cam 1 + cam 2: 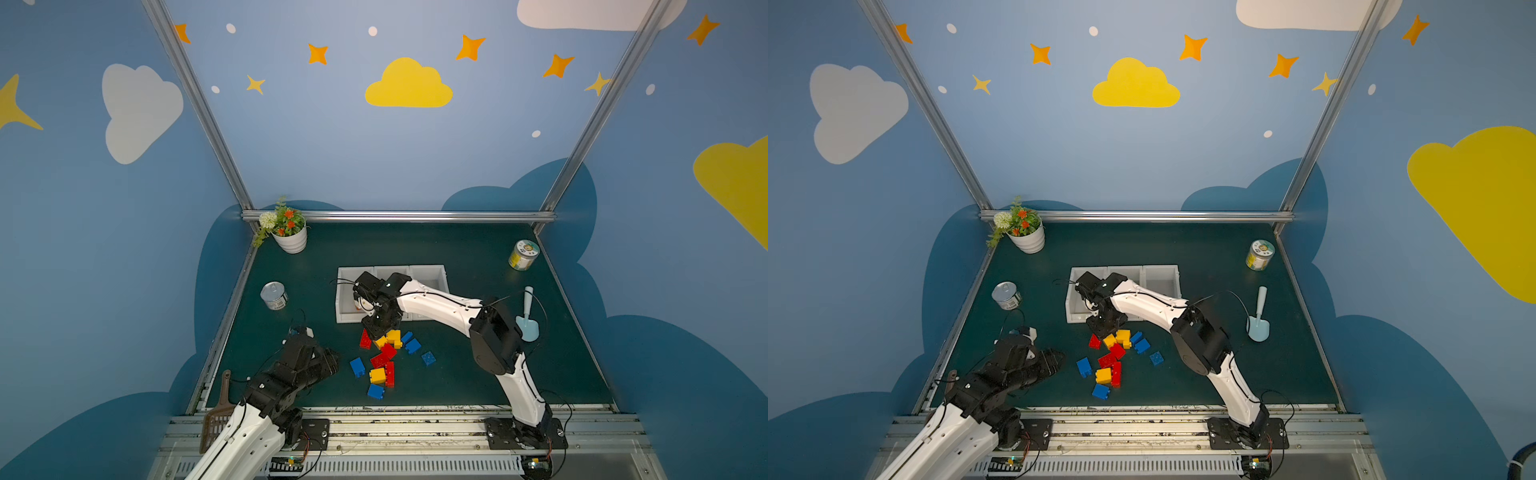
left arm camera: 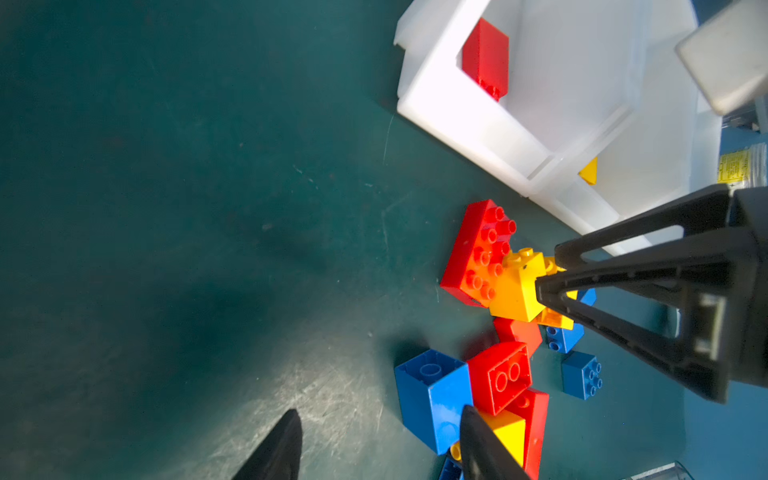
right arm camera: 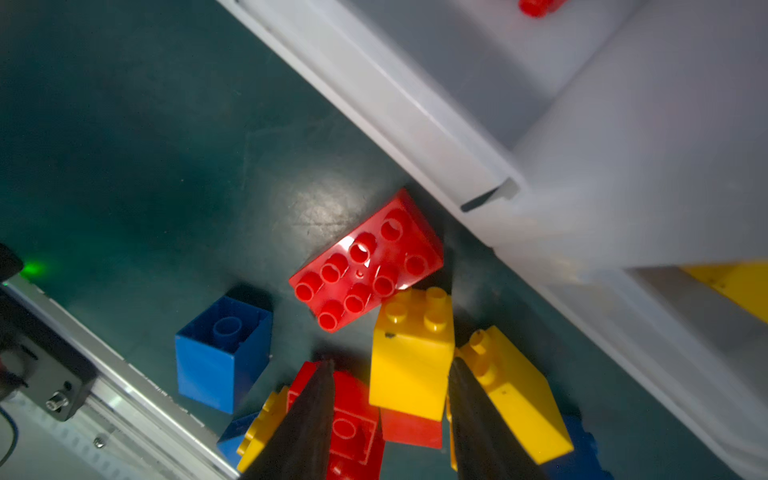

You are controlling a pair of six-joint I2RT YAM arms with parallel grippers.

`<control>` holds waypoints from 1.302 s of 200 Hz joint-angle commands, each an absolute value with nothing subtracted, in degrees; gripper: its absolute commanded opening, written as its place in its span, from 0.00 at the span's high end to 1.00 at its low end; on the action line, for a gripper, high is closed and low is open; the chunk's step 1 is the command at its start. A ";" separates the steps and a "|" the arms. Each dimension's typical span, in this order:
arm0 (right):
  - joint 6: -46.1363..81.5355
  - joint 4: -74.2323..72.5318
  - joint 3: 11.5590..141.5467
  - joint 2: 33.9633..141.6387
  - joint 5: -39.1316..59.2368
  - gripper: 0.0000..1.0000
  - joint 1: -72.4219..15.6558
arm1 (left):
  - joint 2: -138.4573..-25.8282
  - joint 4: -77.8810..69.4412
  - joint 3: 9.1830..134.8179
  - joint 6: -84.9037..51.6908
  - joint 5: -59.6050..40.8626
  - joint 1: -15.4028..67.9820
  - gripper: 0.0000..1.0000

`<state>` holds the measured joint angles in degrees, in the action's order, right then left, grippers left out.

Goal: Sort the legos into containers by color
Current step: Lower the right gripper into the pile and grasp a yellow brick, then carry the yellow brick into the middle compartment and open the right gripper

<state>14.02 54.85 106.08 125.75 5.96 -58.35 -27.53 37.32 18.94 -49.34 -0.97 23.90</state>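
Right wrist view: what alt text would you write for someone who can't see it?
The right gripper, jaws open, straddles a yellow brick, with a long red brick and a blue brick lying close by on the green table. A white container stands just beyond them.

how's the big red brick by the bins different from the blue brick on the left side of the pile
The red brick is long with eight studs; the blue brick is short and squarish. The red brick's studs show in the right wrist view, while the blue brick lies tipped over, hollow underside showing. Both sit on the green mat, outside the white bins.
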 commanded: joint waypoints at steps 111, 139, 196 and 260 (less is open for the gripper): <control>14.45 58.53 108.28 130.18 3.03 0.66 -59.59 | -26.84 38.06 17.75 -50.23 -0.44 23.98 0.39; 14.81 58.93 108.15 129.57 2.26 0.75 -59.58 | -26.54 38.18 17.65 -50.25 -0.44 24.00 0.39; 13.56 59.63 109.90 122.82 5.36 0.77 -58.59 | -25.89 39.28 17.56 -50.45 -0.09 23.93 0.39; 10.49 62.72 118.47 121.54 0.97 0.77 -48.76 | -25.56 38.76 17.05 -50.54 -0.51 23.93 0.39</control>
<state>11.73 60.01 115.74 121.84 3.46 -53.23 -25.89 38.13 18.00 -50.46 -0.43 23.90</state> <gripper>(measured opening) 0.338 0.608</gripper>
